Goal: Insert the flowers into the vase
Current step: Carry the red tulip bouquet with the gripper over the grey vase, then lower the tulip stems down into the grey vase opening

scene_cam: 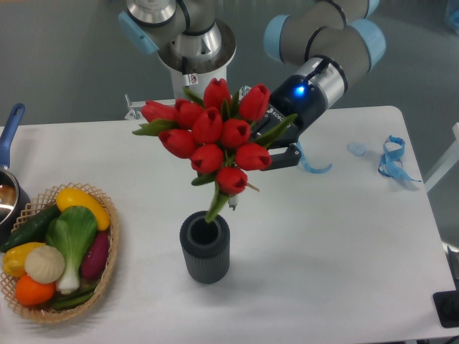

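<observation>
White table (344, 236): vase (205, 247), wicker basket (61, 254), pot (8, 190), blue ribbons (392, 159)

Views: one fixed camera.
Position: in front of the table (344, 244), raised above it.
Facing: down and toward the arm's base (193, 79) at top centre of the frame.
Distance: middling; the table fills most of the frame, its left and lower edges cut off.
Frame centre: flowers (215, 140) above the vase (205, 247).
Left edge: basket (107, 251) whole, pot (8, 183) cut off.
Right edge: blue strip (393, 159).
</observation>
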Controlling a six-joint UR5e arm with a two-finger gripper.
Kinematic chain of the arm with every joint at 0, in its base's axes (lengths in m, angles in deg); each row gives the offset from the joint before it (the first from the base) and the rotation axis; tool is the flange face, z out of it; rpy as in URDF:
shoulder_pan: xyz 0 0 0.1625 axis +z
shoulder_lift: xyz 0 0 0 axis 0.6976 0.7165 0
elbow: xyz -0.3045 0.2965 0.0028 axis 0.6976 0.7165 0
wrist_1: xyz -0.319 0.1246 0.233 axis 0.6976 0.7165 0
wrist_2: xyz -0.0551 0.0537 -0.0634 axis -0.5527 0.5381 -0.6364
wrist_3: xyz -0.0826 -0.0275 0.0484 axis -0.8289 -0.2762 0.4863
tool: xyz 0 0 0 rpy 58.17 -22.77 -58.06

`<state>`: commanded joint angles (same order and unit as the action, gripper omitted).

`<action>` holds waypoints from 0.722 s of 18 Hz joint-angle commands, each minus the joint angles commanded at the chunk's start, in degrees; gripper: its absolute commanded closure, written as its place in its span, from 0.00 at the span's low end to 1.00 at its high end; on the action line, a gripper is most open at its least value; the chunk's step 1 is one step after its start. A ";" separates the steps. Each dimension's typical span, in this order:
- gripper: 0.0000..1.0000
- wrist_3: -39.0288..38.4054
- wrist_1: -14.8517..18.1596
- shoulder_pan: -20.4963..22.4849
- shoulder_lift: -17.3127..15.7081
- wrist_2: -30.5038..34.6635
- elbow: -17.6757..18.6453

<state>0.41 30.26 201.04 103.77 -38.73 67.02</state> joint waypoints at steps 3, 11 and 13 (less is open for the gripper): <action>1.00 1.58 0.00 -1.14 1.23 0.00 0.09; 1.00 4.31 0.00 -2.99 4.22 0.09 1.14; 1.00 5.88 0.00 -2.99 4.31 0.09 2.63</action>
<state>6.30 30.26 198.04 108.09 -38.65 69.65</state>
